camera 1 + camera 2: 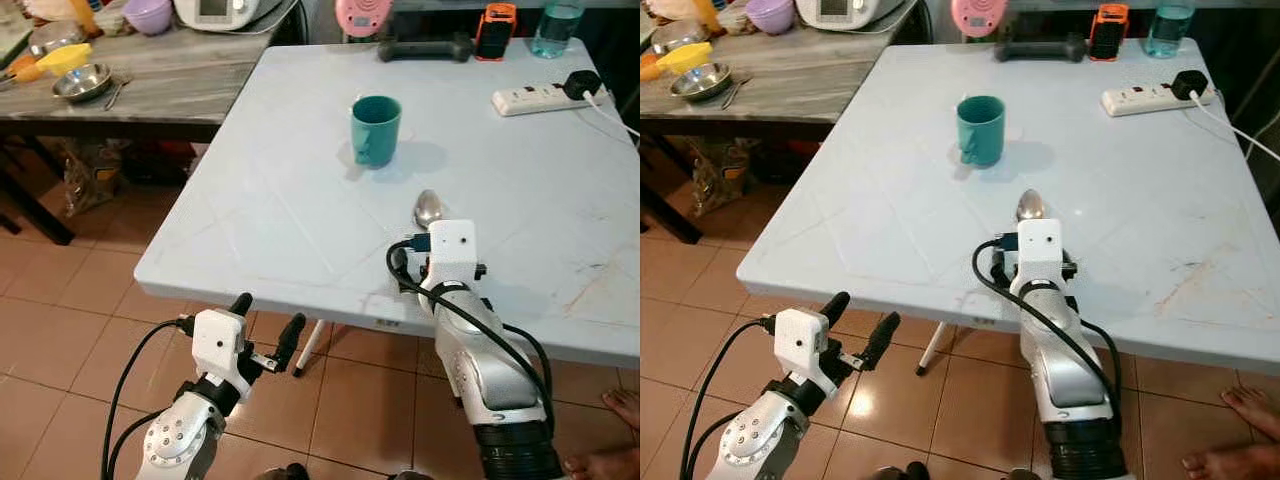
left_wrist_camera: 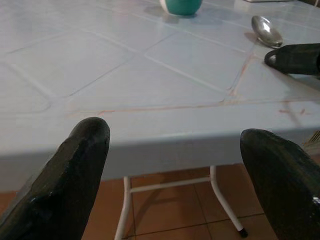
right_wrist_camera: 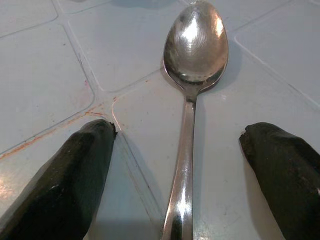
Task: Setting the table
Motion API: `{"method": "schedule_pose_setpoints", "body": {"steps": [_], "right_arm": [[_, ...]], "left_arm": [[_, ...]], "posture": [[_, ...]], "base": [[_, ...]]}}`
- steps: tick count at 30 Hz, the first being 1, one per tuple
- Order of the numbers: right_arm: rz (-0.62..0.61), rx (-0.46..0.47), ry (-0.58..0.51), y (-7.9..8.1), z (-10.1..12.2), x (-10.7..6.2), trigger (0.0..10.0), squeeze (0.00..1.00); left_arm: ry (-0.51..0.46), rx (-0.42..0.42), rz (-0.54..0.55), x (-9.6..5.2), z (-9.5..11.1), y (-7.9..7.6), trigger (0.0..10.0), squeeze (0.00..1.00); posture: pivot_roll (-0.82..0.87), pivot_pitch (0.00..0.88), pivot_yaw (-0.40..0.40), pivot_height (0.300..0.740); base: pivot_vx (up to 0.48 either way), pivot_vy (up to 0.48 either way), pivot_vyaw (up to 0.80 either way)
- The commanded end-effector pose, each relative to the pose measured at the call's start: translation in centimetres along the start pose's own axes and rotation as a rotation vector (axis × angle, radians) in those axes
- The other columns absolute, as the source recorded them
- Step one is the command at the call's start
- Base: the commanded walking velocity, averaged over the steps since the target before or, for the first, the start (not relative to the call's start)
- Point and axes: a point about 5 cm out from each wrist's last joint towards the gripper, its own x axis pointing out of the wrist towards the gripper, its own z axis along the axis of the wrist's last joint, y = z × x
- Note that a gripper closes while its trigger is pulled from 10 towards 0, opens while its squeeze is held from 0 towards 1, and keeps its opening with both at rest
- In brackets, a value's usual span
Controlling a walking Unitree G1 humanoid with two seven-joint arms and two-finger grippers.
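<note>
Right hand (image 3: 182, 165): over the table near its front edge, fingers (image 3: 75, 175) spread wide to either side of the spoon's handle, gripping nothing; whether the fingertips touch the table cannot be told.
Spoon (image 3: 192, 95): silver, lying flat on the table between the right hand's fingers, bowl up and pointing toward the mug, handle running back under the wrist.
Left hand (image 1: 268, 328): in front of the table's front edge and about level with its top, over the tiled floor (image 1: 70, 330), fingers well apart and holding nothing.
Mug (image 1: 375, 130): teal, upright near the middle of the table, apart from the spoon and further from the front edge.
Table (image 1: 270, 210): pale blue-white top with faint scored lines and some rusty marks near the front edge; white folding legs below.
Far edge of table: a white power strip (image 1: 535, 96) with a black plug toward the far right corner; an orange-and-black device (image 1: 495, 32), a dark bar-shaped object (image 1: 425, 48) and a clear bottle (image 1: 556, 28) along the far edge.
Side table (image 1: 170, 85): grey wood-grain, beyond the far left corner, carrying a steel bowl (image 1: 82, 82), a yellow bowl (image 1: 62, 58) and a purple bowl (image 1: 147, 14).
Person: bare toes (image 1: 610, 435) on the floor near the front right corner.
</note>
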Motion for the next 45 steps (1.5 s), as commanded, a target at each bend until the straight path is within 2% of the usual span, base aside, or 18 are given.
{"method": "schedule_pose_setpoints", "body": {"steps": [1, 3, 4, 7, 13, 21, 25, 26, 27, 28, 31, 32, 34, 38, 41, 45], "right_arm": [[-0.089, -0.009, 0.119, -1.9, -2.7, -0.1, 4.7, 0.00], [-0.102, -0.008, 0.119, -2.1, -2.7, -0.1, 4.7, 0.00], [-0.110, -0.017, 0.124, -2.3, -2.9, -0.1, 0.0, 0.00], [-0.149, -0.039, 0.134, -2.7, -3.2, -0.2, 0.0, 0.00], [-0.171, -0.019, 0.133, -3.2, -3.4, -0.4, 0.0, 0.00], [-0.256, -0.021, 0.146, -5.2, -4.2, -1.2, 0.0, 0.00], [-0.232, -0.011, 0.139, -5.4, -4.6, -1.6, 0.0, 0.00], [-0.233, -0.026, 0.125, -5.5, -4.5, -1.7, 3.1, 0.00], [-0.235, -0.047, 0.110, -5.5, -4.4, -1.8, 4.8, 0.00], [-0.244, -0.045, 0.106, -5.6, -4.5, -1.9, 10.0, 0.00], [-0.239, -0.053, 0.091, -5.6, -4.5, -1.9, 10.0, 0.00], [-0.248, -0.063, 0.062, -5.9, -4.5, -2.2, 10.0, 0.00], [-0.248, -0.023, 0.013, -6.3, -4.3, -2.8, 10.0, 0.00], [-0.262, -0.047, -0.051, -6.7, -3.9, -3.5, 10.0, 0.00], [-0.252, -0.060, -0.098, -6.7, -3.4, -3.6, 10.0, 0.00], [-0.268, -0.038, -0.096, -6.9, -3.5, -3.3, 10.0, 0.00]], "left_arm": [[0.005, 0.007, 0.006, -0.2, 0.2, 0.1, 10.0, 0.00], [0.005, 0.008, 0.005, -0.2, 0.2, 0.1, 10.0, 0.00], [0.004, 0.008, 0.005, -0.1, 0.3, 0.1, 10.0, 0.00], [0.005, 0.009, 0.002, -0.1, 0.4, 0.2, 10.0, 0.00], [0.008, 0.010, -0.001, -0.1, 0.4, 0.3, 10.0, 0.00], [0.008, 0.011, -0.002, 0.1, 0.4, 0.4, 10.0, 0.00], [0.004, 0.013, 0.007, 0.1, 0.4, 0.6, 10.0, 0.00], [0.002, 0.014, 0.009, 0.1, 0.4, 0.6, 10.0, 0.00], [0.001, 0.015, 0.012, 0.2, 0.4, 0.8, 10.0, 0.00], [-0.001, 0.016, 0.015, 0.2, 0.4, 0.9, 10.0, 0.00], [-0.002, 0.017, 0.016, 0.3, 0.4, 1.0, 10.0, 0.00], [-0.003, 0.018, 0.016, 0.3, 0.4, 1.0, 10.0, 0.00], [-0.004, 0.020, 0.017, 0.2, 0.4, 1.0, 10.0, 0.00], [-0.007, 0.025, 0.019, 0.2, 0.5, 1.1, 10.0, 0.00], [-0.011, 0.027, 0.019, 0.3, 0.6, 1.2, 10.0, 0.00], [-0.014, 0.030, 0.007, 0.6, 0.8, 1.1, 10.0, 0.00]], "posture": [[-0.14, 0.179, 0.115, 0.740], [-0.14, 0.179, 0.116, 0.740], [-0.15, 0.177, 0.118, 0.740], [-0.15, 0.178, 0.122, 0.740], [-0.15, 0.177, 0.127, 0.740], [-0.16, 0.175, 0.133, 0.740], [-0.16, 0.178, 0.134, 0.740], [-0.16, 0.177, 0.134, 0.740], [-0.16, 0.177, 0.134, 0.740], [-0.16, 0.175, 0.133, 0.740], [-0.16, 0.175, 0.133, 0.740], [-0.15, 0.174, 0.134, 0.740], [-0.15, 0.172, 0.134, 0.740], [-0.15, 0.170, 0.139, 0.740], [-0.16, 0.171, 0.142, 0.740], [-0.16, 0.168, 0.145, 0.740]], "base": [[0.000, 0.000, 0.00], [0.000, 0.000, 0.00], [0.000, 0.000, 0.00], [0.000, 0.000, 0.00], [0.000, 0.000, 0.00], [0.000, 0.000, 0.00], [0.000, 0.000, 0.00], [0.000, 0.000, 0.00], [0.000, 0.000, 0.00], [0.000, 0.000, 0.00], [0.000, 0.000, 0.00], [0.000, 0.000, 0.00], [0.000, 0.000, 0.00], [0.000, 0.000, 0.00], [0.000, 0.000, 0.00], [0.000, 0.000, 0.00]]}}
